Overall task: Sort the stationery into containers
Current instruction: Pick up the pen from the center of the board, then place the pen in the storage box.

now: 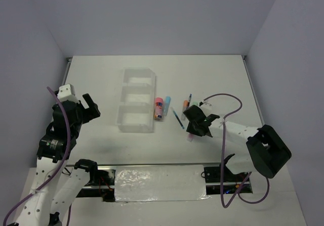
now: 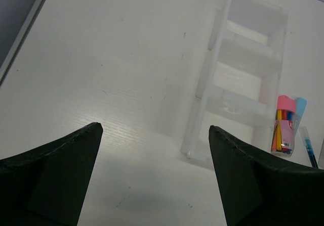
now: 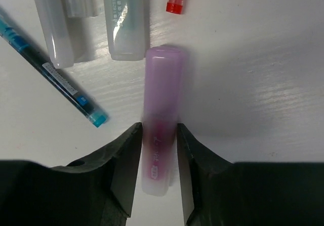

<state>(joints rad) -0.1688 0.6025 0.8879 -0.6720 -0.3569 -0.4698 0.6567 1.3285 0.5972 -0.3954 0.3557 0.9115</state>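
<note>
White worktop [image 1: 228, 74] enclosed by pale walls carried all items.

1. Right end effector [image 3: 158, 135]: I observed both fingers [image 3: 126, 160] pressed against opposite sides of the lilac highlighter [image 3: 163, 94], clamping its near end. The barrel projected straight ahead of the fingertips. I could not tell whether it rested on the worktop or sat just above it.
2. Items ahead of the right end effector: a green highlighter [image 3: 125, 24] lay just beyond the lilac cap and slightly left. A pale highlighter [image 3: 58, 24] lay beside it, further left. A blue pen [image 3: 55, 77] ran diagonally to the left of the fingers. A red-tipped pen [image 3: 175, 1] showed only its end, ahead and slightly right.
3. Left end effector [image 2: 154, 127]: I observed the fingers set wide apart, gripping nothing, above bare worktop.
4. Tray [image 2: 273, 34]: it lay ahead and to the right of the left end effector, its three compartments in a row running away from the fingers. A pink-topped, multicoloured item lay just beside the tray's far wall, near the closest compartment.
5. In the overhead view, the tray [image 1: 136, 127] sat between both end effectors, well apart from the right end effector [image 1: 195, 127].
</note>
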